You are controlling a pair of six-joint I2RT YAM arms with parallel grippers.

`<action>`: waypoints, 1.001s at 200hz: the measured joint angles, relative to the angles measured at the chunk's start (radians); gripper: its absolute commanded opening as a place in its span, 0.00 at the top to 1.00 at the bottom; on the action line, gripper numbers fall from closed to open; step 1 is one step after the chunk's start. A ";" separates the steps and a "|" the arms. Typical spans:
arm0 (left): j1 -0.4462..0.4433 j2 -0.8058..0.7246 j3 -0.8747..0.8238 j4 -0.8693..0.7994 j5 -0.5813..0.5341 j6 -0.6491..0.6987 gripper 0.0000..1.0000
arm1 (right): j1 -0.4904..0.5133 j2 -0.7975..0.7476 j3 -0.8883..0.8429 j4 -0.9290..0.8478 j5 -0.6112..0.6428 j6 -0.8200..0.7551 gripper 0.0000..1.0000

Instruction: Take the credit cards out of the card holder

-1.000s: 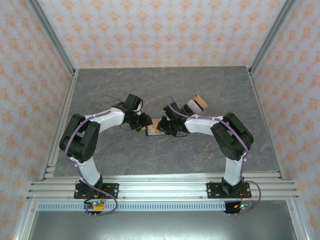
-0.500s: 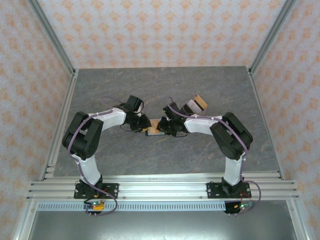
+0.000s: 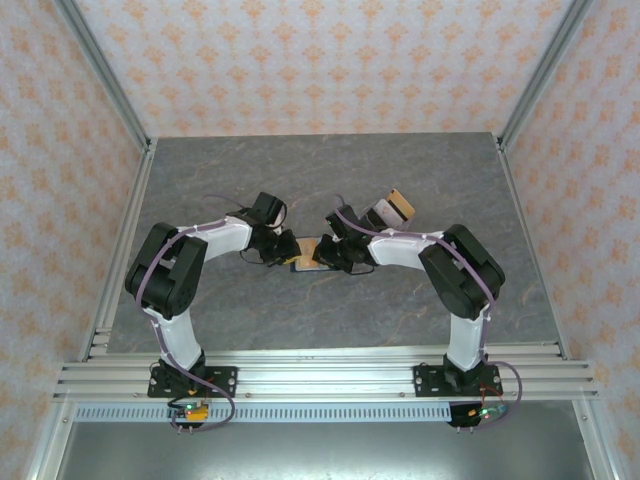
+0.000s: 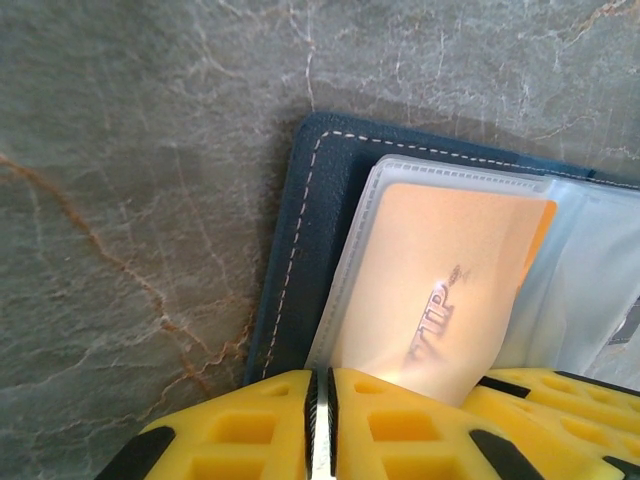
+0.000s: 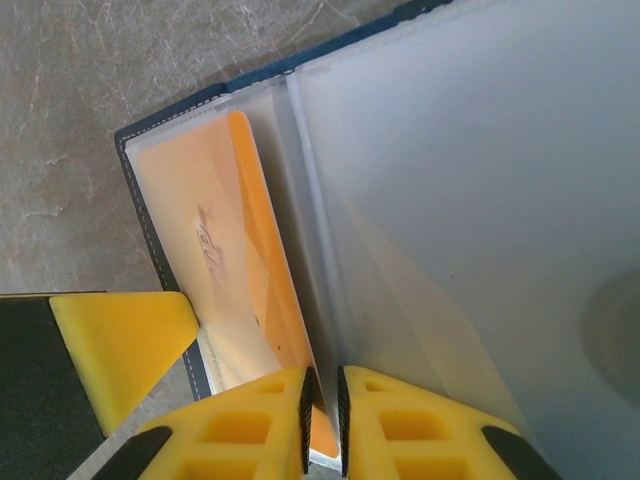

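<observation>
In the middle of the grey marble table [image 3: 400,170], the navy card holder [image 4: 300,220] is laid open, with an orange card [image 4: 450,270] tucked into its clear sleeve [image 4: 585,280]. The sleeve's corner is pinched by the left gripper [image 4: 320,430], pads nearly touching. The orange card's edge is between the jaws of the right gripper [image 5: 322,425]. A few loose credit cards [image 3: 392,208] can be seen further back, beside the right arm.

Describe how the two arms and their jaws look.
The left arm and right arm each have white links, bulky black joints and a thin purple cable along them. Their jaws are yellow moulded plastic with square recesses and black patches.
</observation>
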 measured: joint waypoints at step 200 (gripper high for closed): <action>0.021 -0.007 -0.002 -0.006 0.000 0.011 0.85 | -0.037 -0.072 -0.083 0.029 0.005 -0.063 0.97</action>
